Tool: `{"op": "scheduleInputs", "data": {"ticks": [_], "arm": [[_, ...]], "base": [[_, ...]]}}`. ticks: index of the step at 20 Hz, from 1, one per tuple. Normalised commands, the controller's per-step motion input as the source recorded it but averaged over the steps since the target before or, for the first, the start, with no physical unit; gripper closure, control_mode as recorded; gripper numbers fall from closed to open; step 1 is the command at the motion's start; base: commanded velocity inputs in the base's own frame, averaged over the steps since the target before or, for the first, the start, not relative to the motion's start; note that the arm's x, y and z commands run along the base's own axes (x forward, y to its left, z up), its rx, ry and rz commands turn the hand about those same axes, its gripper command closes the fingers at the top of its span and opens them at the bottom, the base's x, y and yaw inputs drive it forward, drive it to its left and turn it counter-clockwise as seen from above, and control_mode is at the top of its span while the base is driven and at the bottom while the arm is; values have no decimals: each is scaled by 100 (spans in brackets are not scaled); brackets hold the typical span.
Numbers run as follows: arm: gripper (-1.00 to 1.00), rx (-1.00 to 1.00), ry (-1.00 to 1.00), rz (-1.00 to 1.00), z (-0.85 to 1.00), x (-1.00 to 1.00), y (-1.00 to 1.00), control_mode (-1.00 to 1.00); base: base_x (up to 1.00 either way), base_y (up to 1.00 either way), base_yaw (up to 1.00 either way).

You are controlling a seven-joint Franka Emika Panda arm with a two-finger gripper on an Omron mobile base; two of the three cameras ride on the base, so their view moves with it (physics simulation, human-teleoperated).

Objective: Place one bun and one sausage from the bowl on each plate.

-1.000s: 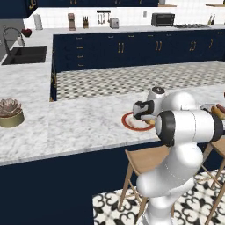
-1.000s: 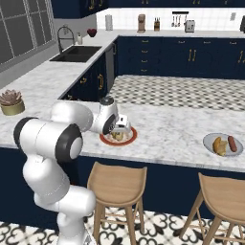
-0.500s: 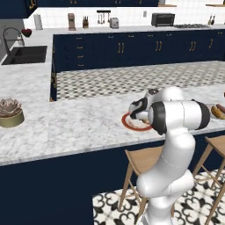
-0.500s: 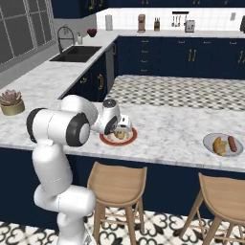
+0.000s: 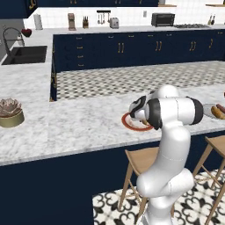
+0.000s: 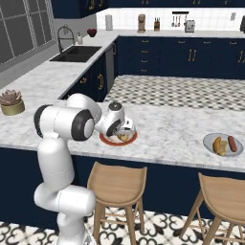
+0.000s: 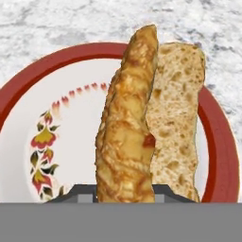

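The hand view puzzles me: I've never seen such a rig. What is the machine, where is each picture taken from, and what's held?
It's a rendered white robot arm on a mobile base at a marble counter. Two cameras ride behind it, left and right; the third looks along the gripper. That close-up shows a golden bun gripped between the fingers above the red-rimmed plate, where a bun lies. The grey plate to the right holds a bun and sausage already. A potted succulent stands at the far left.
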Motion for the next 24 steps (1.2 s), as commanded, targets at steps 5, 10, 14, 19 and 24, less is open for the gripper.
{"op": "scheduleInputs", "data": {"ticks": [5,10,14,19,24], "arm": [[-100,0,0,0,4,20,0,-100],[-100,0,0,0,26,20,0,-100],[-100,0,0,0,-2,13,1,-100],[-100,0,0,0,-5,2,5,-100],[-100,-2,20,-2,25,0,31,-100]], "base": [[0,0,0],[0,0,0],[0,0,0],[0,0,0],[0,0,0]]}}
